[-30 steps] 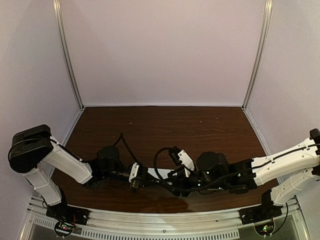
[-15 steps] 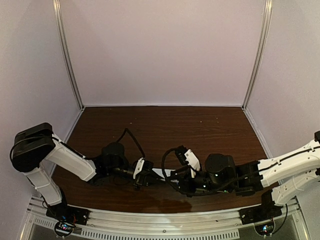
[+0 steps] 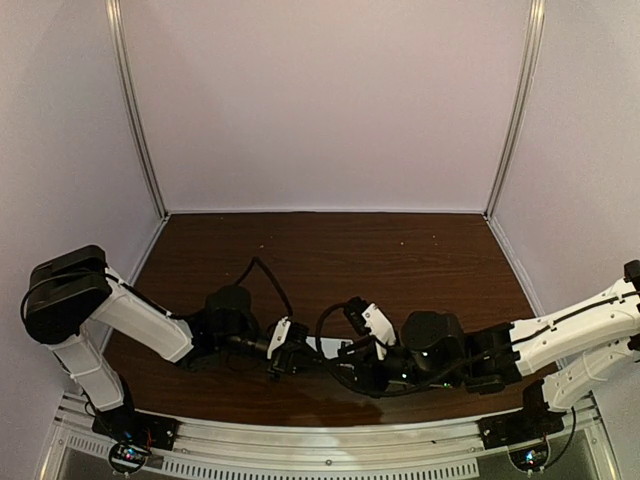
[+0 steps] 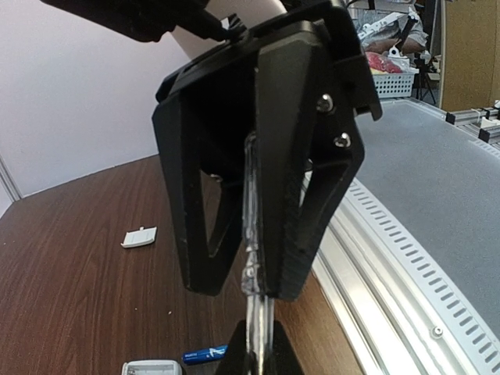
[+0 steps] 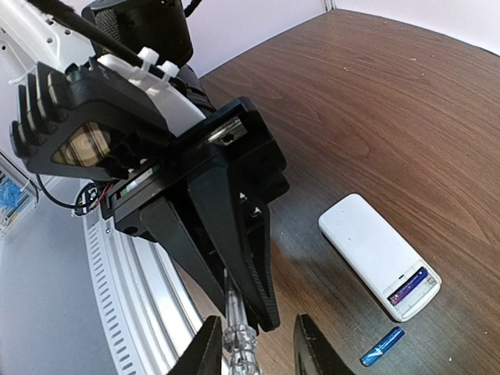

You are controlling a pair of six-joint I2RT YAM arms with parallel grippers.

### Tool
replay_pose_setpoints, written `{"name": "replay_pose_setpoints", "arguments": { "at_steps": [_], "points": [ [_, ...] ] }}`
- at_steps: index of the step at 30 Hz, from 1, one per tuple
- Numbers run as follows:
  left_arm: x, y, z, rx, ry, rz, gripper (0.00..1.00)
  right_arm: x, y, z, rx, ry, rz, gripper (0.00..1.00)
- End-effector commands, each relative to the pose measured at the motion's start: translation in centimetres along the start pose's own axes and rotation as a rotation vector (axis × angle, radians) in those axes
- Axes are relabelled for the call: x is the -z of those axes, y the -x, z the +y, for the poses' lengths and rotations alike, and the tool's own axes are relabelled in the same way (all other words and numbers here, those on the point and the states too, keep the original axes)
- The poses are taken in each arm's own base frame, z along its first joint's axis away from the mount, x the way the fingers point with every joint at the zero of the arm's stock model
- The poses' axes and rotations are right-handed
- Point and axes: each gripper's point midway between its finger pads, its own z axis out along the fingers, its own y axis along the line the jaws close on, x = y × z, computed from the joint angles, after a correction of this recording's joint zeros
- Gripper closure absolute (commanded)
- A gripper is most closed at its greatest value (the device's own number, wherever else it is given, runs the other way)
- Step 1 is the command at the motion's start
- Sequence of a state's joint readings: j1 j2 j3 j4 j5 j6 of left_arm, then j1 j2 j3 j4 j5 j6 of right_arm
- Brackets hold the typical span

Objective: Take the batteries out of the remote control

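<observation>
My left gripper [image 4: 248, 291] is shut on a thin clear screwdriver [image 4: 251, 234], which runs out past its tips toward my right gripper [image 5: 258, 348]. The right jaws stand apart around the screwdriver's clear handle [image 5: 238, 344]; the handle lies against one finger, with a gap to the other. The white remote control [image 5: 373, 248] lies on the table, its battery bay uncovered, with one of the batteries [image 5: 408, 286] still inside. A second, blue battery [image 5: 383, 346] lies loose beside it and also shows in the left wrist view [image 4: 205, 355]. From above, both grippers meet over the remote [image 3: 330, 347].
A small white cover piece [image 4: 139, 237] lies apart on the brown table [image 3: 400, 260]. A slotted metal rail [image 4: 391, 234] runs along the near edge, close to both grippers. White walls enclose the table's back and sides.
The left gripper has shifted right with the screwdriver. The right wrist drew back to the right, then came in again toward the left gripper.
</observation>
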State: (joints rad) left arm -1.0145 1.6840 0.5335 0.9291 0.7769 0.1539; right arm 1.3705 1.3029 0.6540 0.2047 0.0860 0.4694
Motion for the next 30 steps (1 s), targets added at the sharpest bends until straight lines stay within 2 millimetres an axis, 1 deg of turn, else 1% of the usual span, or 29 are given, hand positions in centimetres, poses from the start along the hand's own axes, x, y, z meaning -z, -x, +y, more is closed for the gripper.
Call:
{"name": "replay_pose_setpoints", "arguments": {
  "at_steps": [1, 10, 11, 16, 19, 23, 28, 30],
  "points": [
    [-0.4, 0.4, 0.1, -0.008, -0.011, -0.014, 1.00, -0.3, 0.7, 0.7, 0.010, 0.007, -0.004, 0.68],
    [0.0, 0.6, 0.2, -0.024, 0.018, -0.025, 1.00, -0.9, 0.5, 1.2, 0.000, 0.025, 0.009, 0.69],
    [0.1, 0.7, 0.3, -0.028, 0.027, -0.027, 1.00, -0.8, 0.6, 1.3, -0.008, 0.031, 0.005, 0.68],
    [0.7, 0.9, 0.4, -0.054, 0.069, -0.034, 1.00, -0.2, 1.0, 1.1, -0.078, 0.024, -0.007, 0.56],
    [1.0, 1.1, 0.5, -0.066, 0.083, -0.041, 1.00, 0.0, 1.0, 1.2, -0.108, 0.029, 0.000, 0.54],
    [1.1, 1.1, 0.5, -0.072, 0.094, -0.042, 1.00, -0.3, 1.1, 1.5, -0.126, 0.038, 0.004, 0.55],
    [1.2, 1.1, 0.6, -0.076, 0.101, -0.039, 1.00, -0.9, 1.4, 1.8, -0.124, 0.036, 0.010, 0.59],
    [1.2, 1.0, 0.6, -0.075, 0.102, -0.038, 1.00, -1.0, 1.3, 1.5, -0.118, 0.017, 0.015, 0.61]
  ]
}}
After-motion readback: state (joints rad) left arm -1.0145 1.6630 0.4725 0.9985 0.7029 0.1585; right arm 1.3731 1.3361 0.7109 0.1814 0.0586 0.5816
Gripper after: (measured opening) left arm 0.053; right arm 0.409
